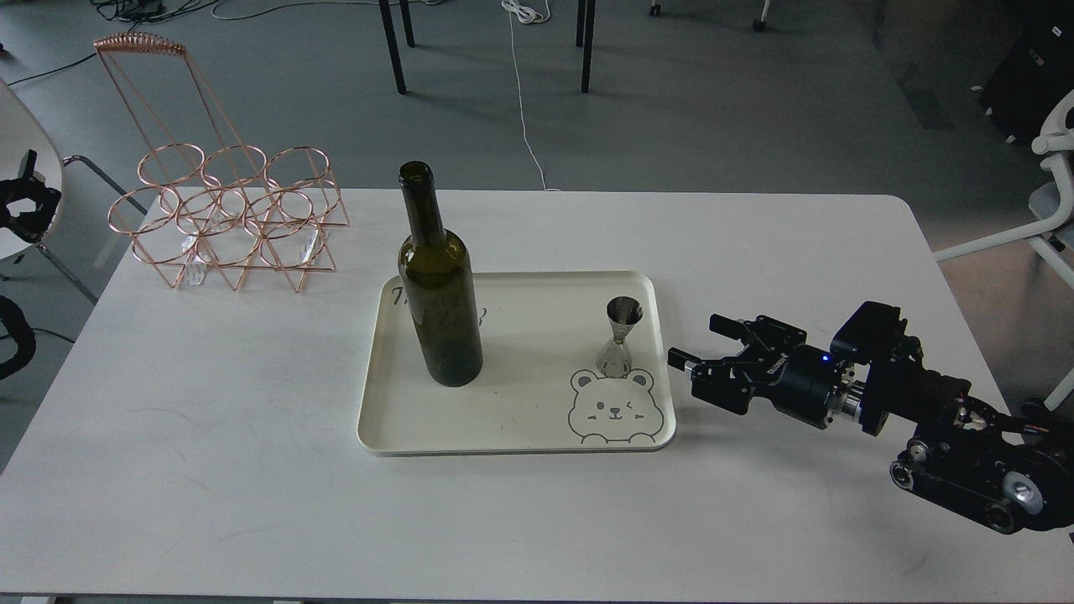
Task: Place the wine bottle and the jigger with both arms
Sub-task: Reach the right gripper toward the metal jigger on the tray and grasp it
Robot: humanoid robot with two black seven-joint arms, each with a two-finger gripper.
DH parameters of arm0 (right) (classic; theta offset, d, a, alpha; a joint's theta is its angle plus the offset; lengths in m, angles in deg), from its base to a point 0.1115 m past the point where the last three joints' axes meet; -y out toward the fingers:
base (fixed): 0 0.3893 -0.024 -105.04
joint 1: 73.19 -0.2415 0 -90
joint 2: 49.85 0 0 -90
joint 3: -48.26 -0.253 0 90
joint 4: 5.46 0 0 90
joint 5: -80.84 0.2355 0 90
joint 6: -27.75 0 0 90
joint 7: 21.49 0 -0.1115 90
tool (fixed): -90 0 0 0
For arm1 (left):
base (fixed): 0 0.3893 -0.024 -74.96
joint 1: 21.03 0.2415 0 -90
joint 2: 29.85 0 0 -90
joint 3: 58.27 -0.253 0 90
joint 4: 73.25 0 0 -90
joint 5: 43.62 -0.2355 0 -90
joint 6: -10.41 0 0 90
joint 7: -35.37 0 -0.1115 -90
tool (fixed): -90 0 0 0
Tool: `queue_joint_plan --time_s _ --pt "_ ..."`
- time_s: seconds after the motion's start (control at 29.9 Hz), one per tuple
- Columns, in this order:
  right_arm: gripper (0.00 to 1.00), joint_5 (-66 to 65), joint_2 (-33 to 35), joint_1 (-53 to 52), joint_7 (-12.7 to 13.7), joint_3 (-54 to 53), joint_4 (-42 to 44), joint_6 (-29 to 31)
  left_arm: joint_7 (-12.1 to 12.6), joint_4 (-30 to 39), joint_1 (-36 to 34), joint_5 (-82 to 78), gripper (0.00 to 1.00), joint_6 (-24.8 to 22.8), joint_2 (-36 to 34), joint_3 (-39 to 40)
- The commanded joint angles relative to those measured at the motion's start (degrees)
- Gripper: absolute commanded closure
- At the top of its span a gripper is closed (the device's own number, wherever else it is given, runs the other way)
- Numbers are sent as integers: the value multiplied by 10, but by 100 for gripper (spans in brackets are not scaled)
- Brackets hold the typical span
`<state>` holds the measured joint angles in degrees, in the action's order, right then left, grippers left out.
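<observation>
The wine bottle (438,285), dark olive-green with no label, stands upright on the left part of a cream tray (512,436). The silver jigger (621,335) stands upright on the tray's right side, just above a bear drawing. My right gripper (698,342) is open and empty. It hangs low over the table just right of the tray's right edge, pointing left at the jigger, a small blue light on its wrist. My left gripper (21,205) shows only as a small dark shape at the far left edge, off the table, far from the bottle.
A copper wire bottle rack (226,218) stands at the table's back left corner. The white table (252,503) carries the tray in its middle. A white chair (1053,193) stands beyond the right edge. Chair legs and cables lie on the floor behind.
</observation>
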<state>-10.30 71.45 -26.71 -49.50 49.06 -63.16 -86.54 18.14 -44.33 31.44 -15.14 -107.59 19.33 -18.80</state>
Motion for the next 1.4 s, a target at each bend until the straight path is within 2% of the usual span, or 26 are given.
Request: queue_joint_plan --time_s 0.0,0.57,0.7,0.84,1.17,1.37 --pt "15 0 -35 -16 0 17 25 -5 0 -3 0 0 1 0 0 0" --pt "30 -1 -131 -32 0 21 109 -5 2 -2 -7 0 1 0 0 2" --pt "39 -1 -147 -37 0 35 129 -6 2 -3 -7 0 1 0 -1 2" --pt "57 -1 -148 -45 0 49 130 -6 1 -4 -7 0 1 0 -4 1" --pt "87 0 -148 -46 0 50 133 -15 1 -3 -10 1 1 0 -20 6" --pt "95 0 -149 -47 0 50 133 -37 1 -3 -10 1 1 0 -28 6"
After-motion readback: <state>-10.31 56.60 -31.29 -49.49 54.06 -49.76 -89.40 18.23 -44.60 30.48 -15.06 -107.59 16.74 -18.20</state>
